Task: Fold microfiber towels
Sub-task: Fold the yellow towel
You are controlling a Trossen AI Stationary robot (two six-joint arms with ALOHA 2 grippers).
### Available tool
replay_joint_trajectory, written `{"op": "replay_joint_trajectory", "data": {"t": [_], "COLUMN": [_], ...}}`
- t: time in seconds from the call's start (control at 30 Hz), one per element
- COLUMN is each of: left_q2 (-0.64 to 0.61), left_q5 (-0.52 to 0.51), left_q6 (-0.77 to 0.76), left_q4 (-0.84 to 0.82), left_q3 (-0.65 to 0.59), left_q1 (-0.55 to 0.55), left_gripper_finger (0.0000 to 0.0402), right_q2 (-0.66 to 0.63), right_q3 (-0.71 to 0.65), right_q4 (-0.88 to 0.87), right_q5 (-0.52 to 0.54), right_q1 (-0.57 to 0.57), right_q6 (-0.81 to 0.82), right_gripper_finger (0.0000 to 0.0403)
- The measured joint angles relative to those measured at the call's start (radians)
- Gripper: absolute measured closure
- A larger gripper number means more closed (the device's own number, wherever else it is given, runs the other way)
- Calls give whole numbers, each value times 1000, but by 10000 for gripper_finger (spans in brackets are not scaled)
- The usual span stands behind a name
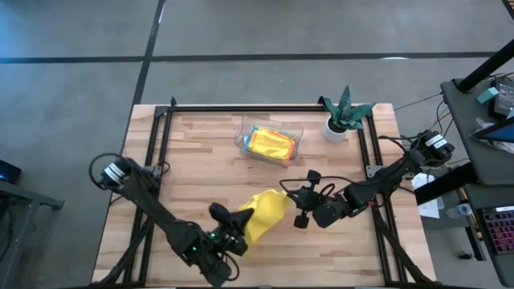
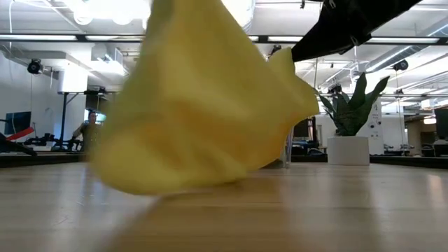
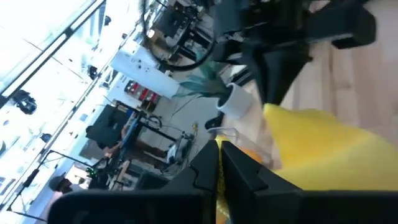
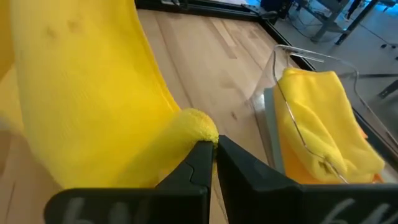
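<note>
The setting is a robotics lab or open industrial workspace. The wooden butcher-block table (image 1: 201, 152) is bordered by a black metal frame (image 1: 241, 107) and stands on a polished grey concrete floor (image 1: 72, 72) marked with dark seam lines. A second bench (image 1: 490, 120) at the table's side carries cables and electronic equipment. The low view shows an open ceiling with exposed ducts (image 2: 77, 63), long strip lights (image 2: 392, 40) and ceiling-mounted cameras (image 2: 33, 67). Desks with monitors (image 2: 15, 120) line the far wall, and a person (image 2: 88, 126) sits among them. The left wrist view shows more equipment racks (image 3: 140, 93) and hanging cables (image 3: 174, 31) beyond the table.
</note>
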Motion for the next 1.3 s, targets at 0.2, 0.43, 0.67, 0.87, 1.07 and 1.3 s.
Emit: {"op": "replay_joint_trajectory", "data": {"t": [0.2,0.43,0.67,0.87,1.07,1.3], "left_q2": [-137,-336,-448,-467,-475,-481], "left_q5": [-18,32,86,85,86,174], "left_q6": [7,46,64,192,377,578], "left_q4": [-51,-47,-40,-28,83,264], "left_q3": [-82,-167,-210,-193,-157,-155], "left_q1": [8,-6,-10,-10,-9,-9], "left_gripper_finger": [401,401,401,402,401,401], "right_q2": [-48,-65,-43,-29,-32,35], "right_q3": [0,0,0,0,0,0], "right_q4": [-41,-41,-72,-72,-13,15], "right_q5": [7,-224,-237,-239,-322,-391], "right_q1": [0,1,0,0,0,-2], "right_q6": [4,25,89,58,60,63], "right_gripper_finger": [390,390,390,390,386,306]}}
